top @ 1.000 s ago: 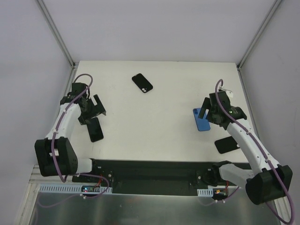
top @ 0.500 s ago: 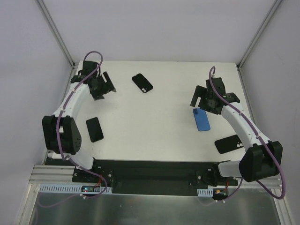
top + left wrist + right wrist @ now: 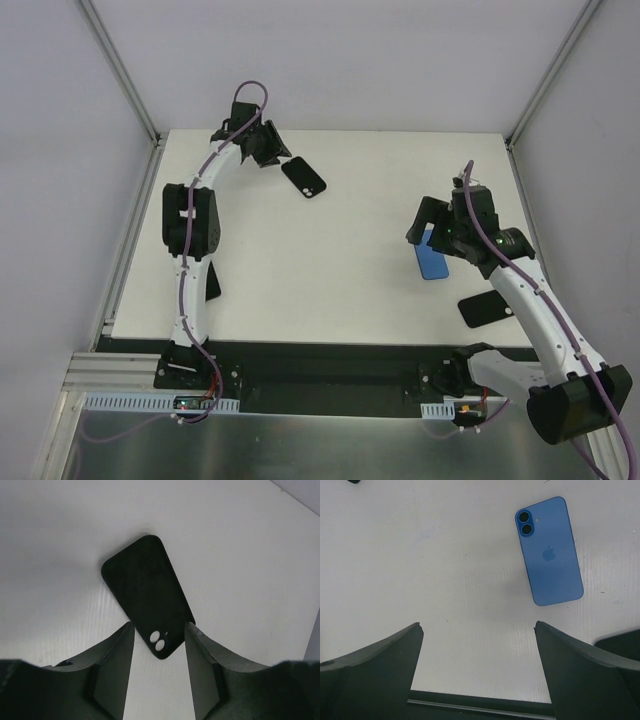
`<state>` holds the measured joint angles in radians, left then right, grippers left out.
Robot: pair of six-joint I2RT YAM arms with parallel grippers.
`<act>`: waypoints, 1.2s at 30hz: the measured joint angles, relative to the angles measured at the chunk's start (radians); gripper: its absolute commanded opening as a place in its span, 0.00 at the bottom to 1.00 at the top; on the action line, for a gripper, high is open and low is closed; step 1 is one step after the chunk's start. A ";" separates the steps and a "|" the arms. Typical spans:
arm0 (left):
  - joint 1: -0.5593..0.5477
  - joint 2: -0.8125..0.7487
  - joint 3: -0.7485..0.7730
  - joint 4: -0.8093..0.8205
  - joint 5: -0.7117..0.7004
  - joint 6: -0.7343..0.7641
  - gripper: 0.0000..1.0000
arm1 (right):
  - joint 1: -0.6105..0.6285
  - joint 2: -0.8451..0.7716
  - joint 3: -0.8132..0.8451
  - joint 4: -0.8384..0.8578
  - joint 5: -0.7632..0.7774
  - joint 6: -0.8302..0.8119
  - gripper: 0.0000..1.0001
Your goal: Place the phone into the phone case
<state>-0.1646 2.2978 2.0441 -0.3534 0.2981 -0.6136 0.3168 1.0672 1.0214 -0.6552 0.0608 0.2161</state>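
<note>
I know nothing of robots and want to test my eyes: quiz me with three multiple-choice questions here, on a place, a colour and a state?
1. Where is the case? A. far side of the table, by the left gripper. B. near edge. C. off the table.
2. What colour is the phone's upward face? A. black. B. blue. C. white.
3. How is the right gripper? A. shut on the phone. B. open, empty. C. shut on the case.
Answers: 1 A, the top view shows it far off beside that gripper; 2 B, its blue back faces up; 3 B, its jaws stand wide apart, the phone lying free.
</note>
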 measured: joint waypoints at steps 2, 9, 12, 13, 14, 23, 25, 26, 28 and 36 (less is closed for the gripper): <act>-0.002 0.069 0.035 0.041 0.038 -0.024 0.41 | 0.003 -0.019 -0.005 -0.001 -0.012 0.000 0.97; -0.025 0.230 0.114 0.110 0.119 -0.056 0.44 | 0.006 -0.025 -0.006 -0.015 -0.052 -0.012 0.97; -0.034 0.234 0.097 0.119 0.121 -0.052 0.45 | 0.008 -0.026 -0.006 -0.028 -0.055 -0.017 0.97; -0.037 0.232 0.093 0.126 0.121 -0.050 0.47 | 0.008 -0.027 -0.006 -0.033 -0.055 -0.019 0.97; -0.039 0.228 0.080 0.138 0.119 -0.048 0.48 | 0.008 -0.029 -0.006 -0.035 -0.056 -0.019 0.97; -0.056 0.054 -0.160 0.117 0.024 0.039 0.50 | 0.008 -0.077 -0.017 -0.057 -0.050 -0.023 0.97; -0.068 -0.005 -0.231 0.089 -0.024 0.065 0.50 | 0.008 -0.090 -0.029 -0.060 -0.049 -0.024 0.97; -0.079 -0.039 -0.276 0.082 -0.049 0.076 0.50 | 0.008 -0.097 -0.034 -0.060 -0.048 -0.024 0.97; -0.106 -0.106 -0.357 0.064 -0.087 0.081 0.52 | 0.008 -0.108 -0.042 -0.066 -0.045 -0.024 0.98; -0.289 -0.367 -0.636 0.017 -0.153 0.085 0.57 | 0.008 -0.173 -0.075 -0.087 -0.033 -0.025 0.98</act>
<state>-0.4534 1.9312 1.4082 -0.3363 0.1452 -0.5289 0.3252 0.8944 0.9463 -0.7425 0.0280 0.1909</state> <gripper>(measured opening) 0.550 0.977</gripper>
